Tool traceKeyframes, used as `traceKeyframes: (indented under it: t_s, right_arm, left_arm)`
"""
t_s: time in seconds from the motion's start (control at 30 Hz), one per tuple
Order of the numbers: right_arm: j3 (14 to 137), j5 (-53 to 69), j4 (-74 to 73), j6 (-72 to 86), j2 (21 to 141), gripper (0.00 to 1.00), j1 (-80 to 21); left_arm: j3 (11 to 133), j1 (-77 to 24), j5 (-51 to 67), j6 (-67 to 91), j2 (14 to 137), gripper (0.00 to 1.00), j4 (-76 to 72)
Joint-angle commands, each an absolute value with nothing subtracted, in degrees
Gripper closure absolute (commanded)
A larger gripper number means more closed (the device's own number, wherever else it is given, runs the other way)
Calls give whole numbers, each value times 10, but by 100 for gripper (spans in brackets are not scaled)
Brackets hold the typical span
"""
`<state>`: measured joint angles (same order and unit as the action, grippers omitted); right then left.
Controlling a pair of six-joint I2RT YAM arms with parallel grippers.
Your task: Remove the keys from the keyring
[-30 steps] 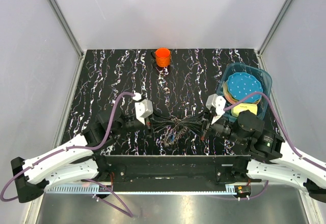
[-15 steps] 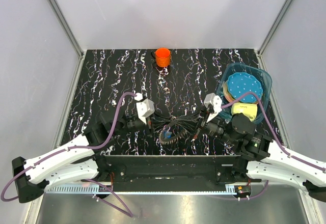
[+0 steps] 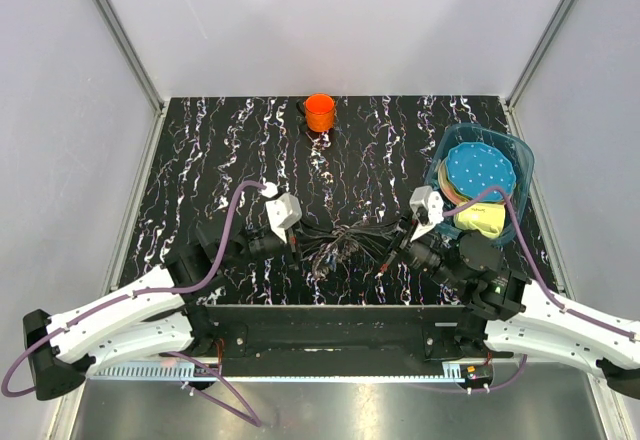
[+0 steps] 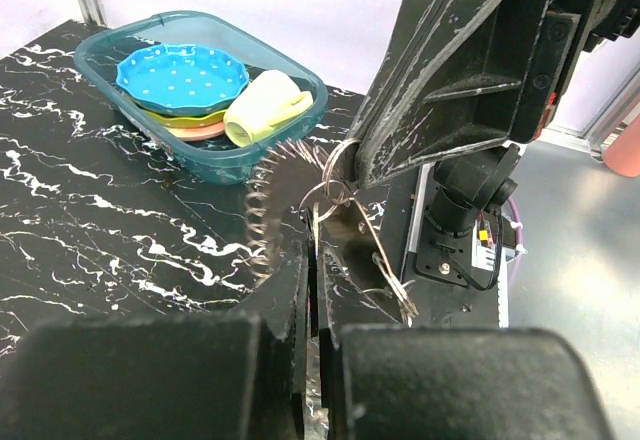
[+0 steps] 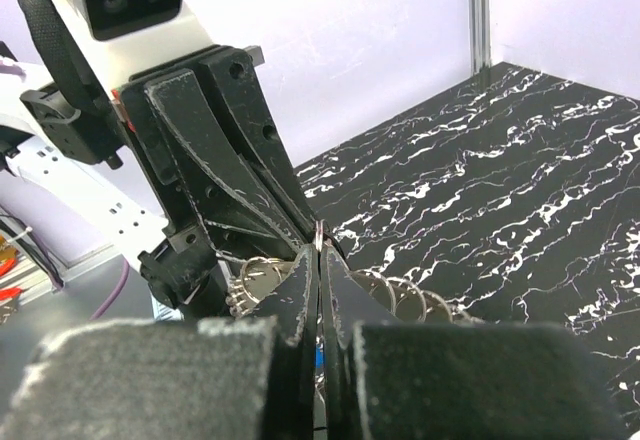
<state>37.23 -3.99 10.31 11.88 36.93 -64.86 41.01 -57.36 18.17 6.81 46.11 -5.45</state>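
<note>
Currently over tabletop [image 3: 220,150]: left end effector [image 3: 297,241] clamped on keys [image 3: 345,243], right end effector [image 3: 398,243] clamped on keyring [image 5: 318,228].

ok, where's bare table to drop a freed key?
Free: rear-left table, left of the orange cup; also the strip between cup and keys. Crowded: front centre, where left gripper and right gripper pinch the keys, and rear right, filled by the dish bin.

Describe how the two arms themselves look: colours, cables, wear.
Both arms have white shell links, the left arm and the right arm, with black joints. A purple cable loops along each. A white camera block sits on each wrist. The black jaws are wedge-shaped, with scuffed, pale-scratched edges.
</note>
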Motion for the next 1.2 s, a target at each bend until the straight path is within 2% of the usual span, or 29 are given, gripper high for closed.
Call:
traceKeyframes:
  t_s: [0.0,0.4,1.17]
  right_arm:
    - [391,-70,172,118,363,100,-648]
    - [403,-76,187,139,389,100,-649]
    - [374,-107,235,166,366,100,-650]
  left_arm:
    - [410,-576,157,77,454,100,-56]
    - [385,-576,168,70,432,100,-89]
    - [383,-576,145,69,422,100,-74]
